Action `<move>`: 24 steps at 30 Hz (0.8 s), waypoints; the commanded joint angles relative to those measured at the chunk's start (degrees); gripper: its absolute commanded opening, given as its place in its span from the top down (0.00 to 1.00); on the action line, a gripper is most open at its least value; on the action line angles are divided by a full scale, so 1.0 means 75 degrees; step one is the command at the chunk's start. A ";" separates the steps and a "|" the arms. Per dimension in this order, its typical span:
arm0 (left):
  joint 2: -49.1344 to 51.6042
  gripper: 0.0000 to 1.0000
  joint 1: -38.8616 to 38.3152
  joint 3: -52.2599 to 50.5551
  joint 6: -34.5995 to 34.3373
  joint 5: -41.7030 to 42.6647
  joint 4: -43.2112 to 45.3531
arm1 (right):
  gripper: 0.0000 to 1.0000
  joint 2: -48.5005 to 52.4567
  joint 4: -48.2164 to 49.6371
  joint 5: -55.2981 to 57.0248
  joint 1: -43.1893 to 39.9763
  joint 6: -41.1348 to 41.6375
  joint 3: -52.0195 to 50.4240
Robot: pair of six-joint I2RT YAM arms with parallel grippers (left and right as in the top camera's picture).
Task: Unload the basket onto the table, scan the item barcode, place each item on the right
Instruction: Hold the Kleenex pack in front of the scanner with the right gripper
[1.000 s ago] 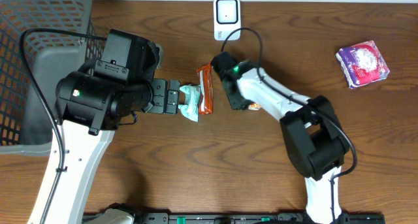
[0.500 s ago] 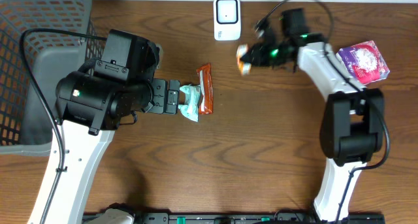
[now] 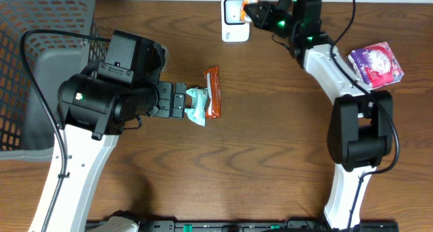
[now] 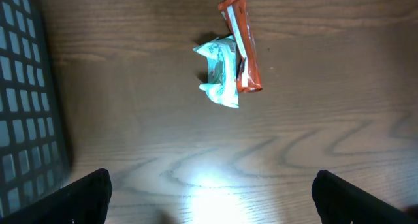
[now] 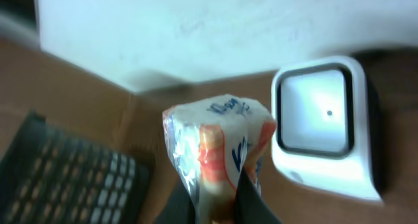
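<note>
Basket (image 3: 40,70) at 9 o'clock. Left gripper (image 3: 181,100), jaws wide and empty, sits by a teal pack (image 3: 197,103) and orange bar (image 3: 213,91) at centre. Right gripper (image 3: 260,9), clamped on a white-orange packet (image 5: 219,152), holds it just beside the scanner (image 3: 233,19) at 12 o'clock. Purple pack (image 3: 375,64) at 2.

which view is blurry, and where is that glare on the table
Right wrist view: soft and smeared, the white and orange packet and the scanner both lack crisp edges. Left wrist view: sharp, but a bright glare patch washes out the table below the teal packet. Overhead view: evenly lit and in focus.
</note>
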 commanded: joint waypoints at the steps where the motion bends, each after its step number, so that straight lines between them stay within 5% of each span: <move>1: -0.0035 0.02 0.0006 0.0006 0.0047 0.0015 -0.0012 | 0.99 0.0592 0.0577 0.0656 0.0198 0.0950 0.0067; 14: -0.0035 0.02 0.0006 0.0006 0.0047 0.0015 -0.0012 | 0.99 0.1236 0.1743 0.0396 0.0114 0.1291 0.0271; 24: -0.0035 0.02 0.0006 0.0006 0.0047 0.0015 -0.0012 | 0.99 0.1247 0.1775 0.2011 0.0414 0.1553 0.0417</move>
